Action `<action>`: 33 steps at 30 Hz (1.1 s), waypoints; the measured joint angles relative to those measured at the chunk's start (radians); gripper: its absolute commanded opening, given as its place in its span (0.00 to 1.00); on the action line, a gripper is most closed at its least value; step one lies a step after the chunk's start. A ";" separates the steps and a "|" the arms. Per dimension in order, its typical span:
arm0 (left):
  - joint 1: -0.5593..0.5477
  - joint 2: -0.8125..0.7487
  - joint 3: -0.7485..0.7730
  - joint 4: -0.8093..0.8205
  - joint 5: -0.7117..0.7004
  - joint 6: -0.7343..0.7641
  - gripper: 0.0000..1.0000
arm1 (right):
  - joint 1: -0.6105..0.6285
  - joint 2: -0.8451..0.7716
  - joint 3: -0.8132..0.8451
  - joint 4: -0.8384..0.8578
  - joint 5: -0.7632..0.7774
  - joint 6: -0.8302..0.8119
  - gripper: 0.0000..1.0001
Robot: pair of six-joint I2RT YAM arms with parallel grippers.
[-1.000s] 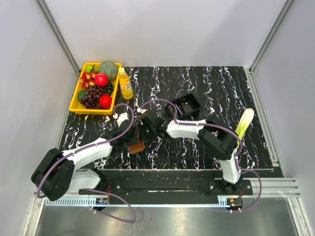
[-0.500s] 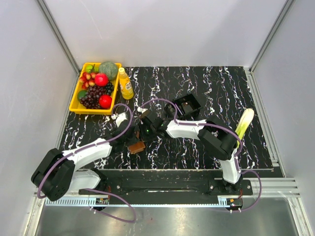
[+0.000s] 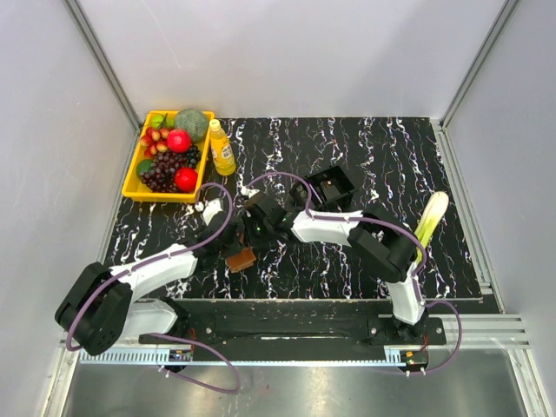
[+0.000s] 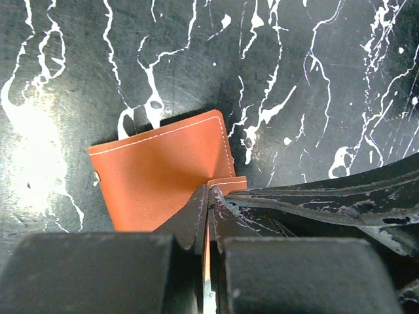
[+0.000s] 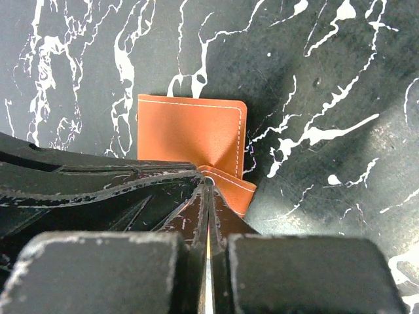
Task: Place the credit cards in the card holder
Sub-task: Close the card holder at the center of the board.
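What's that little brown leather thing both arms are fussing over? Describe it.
The card holder is a small, flat, roughly square wallet of smooth orange-brown leather with pale stitching along its edges. It sits on the black marbled table, one flap raised. The left end effector and right end effector are each shut on a flap edge.

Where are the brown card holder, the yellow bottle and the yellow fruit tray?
card holder (image 4: 157, 173), left wrist view, middle of its leather face.
yellow bottle (image 3: 222, 152), top external view, on its body.
yellow fruit tray (image 3: 161, 198), top external view, on its near rim.
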 measured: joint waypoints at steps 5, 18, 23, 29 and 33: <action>0.006 0.001 0.001 -0.014 -0.018 0.000 0.00 | 0.000 0.039 0.043 -0.019 -0.016 0.000 0.00; 0.010 0.032 0.037 -0.059 -0.026 0.000 0.09 | 0.000 0.067 0.097 -0.074 -0.024 -0.017 0.00; 0.011 0.030 0.037 -0.064 -0.025 -0.005 0.00 | 0.005 0.076 0.119 -0.097 -0.024 -0.040 0.00; 0.012 0.032 0.037 -0.064 -0.021 -0.008 0.00 | 0.008 0.081 0.134 -0.117 -0.023 -0.064 0.00; 0.013 0.030 0.035 -0.062 -0.019 -0.008 0.00 | 0.008 0.086 0.145 -0.130 -0.024 -0.067 0.00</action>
